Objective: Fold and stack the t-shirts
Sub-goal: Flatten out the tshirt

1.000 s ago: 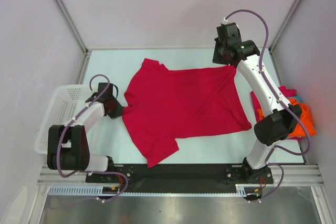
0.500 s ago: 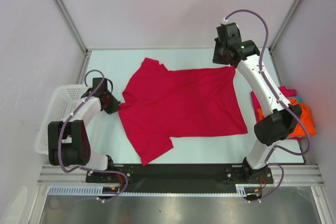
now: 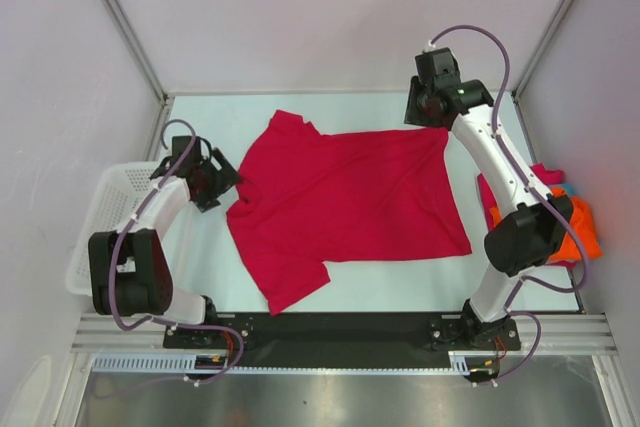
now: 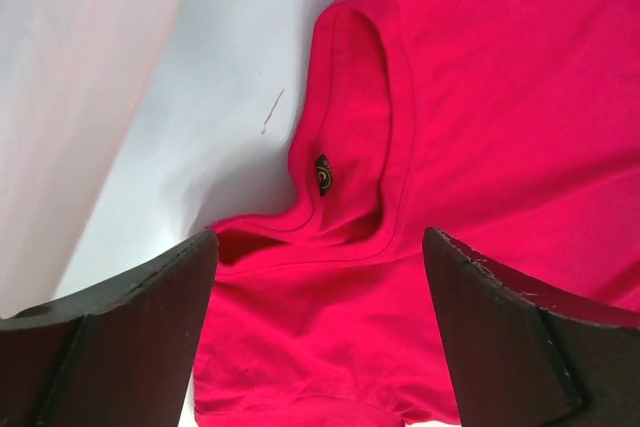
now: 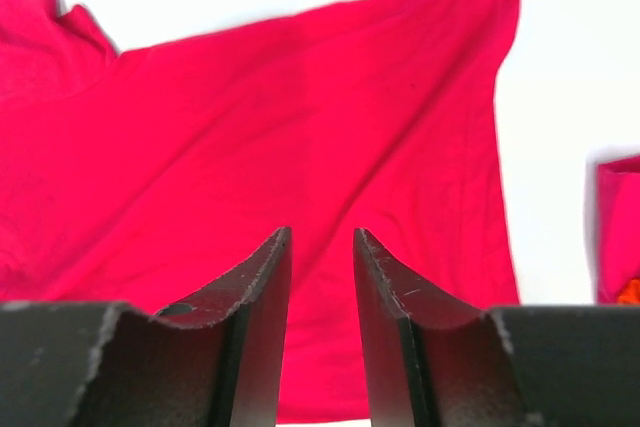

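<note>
crimson t-shirt (image 3: pixel 350 202) lies spread flat on the desk (image 3: pixel 340 112), roughly in the middle; collar end points to the robot's left, hem to the right; one sleeve points to the far side, the other to the near edge; a few soft creases across the body; far right hem corner pulled out to a point

left fingers (image 3: pixel 215 179) sit just beside the collar end of the crimson t-shirt, low over the desk; in the left wrist view the left fingers (image 4: pixel 130 317) are spread wide with nothing between them; the rumpled collar (image 4: pixel 350 127) with a small dark label (image 4: pixel 322 174) lies just ahead of them, not touched

right fingers (image 3: pixel 425 112) are high above the shirt; in the right wrist view the right fingers (image 5: pixel 255 317) stand a narrow gap apart, nothing pinched in the gap, red cloth showing beyond it; the tips do not touch the cloth

other t-shirts (image 3: pixel 585 227) in a pile at the right edge of the desk, well apart from the crimson one; orange on top, magenta-pink behind, a sliver of teal; partly hidden by the right arm (image 3: pixel 500 167); pink edge also shows at the right of the right wrist view

white lattice basket (image 3: pixel 105 212) at the left edge of the desk, beside the left arm (image 3: pixel 150 227)
</note>
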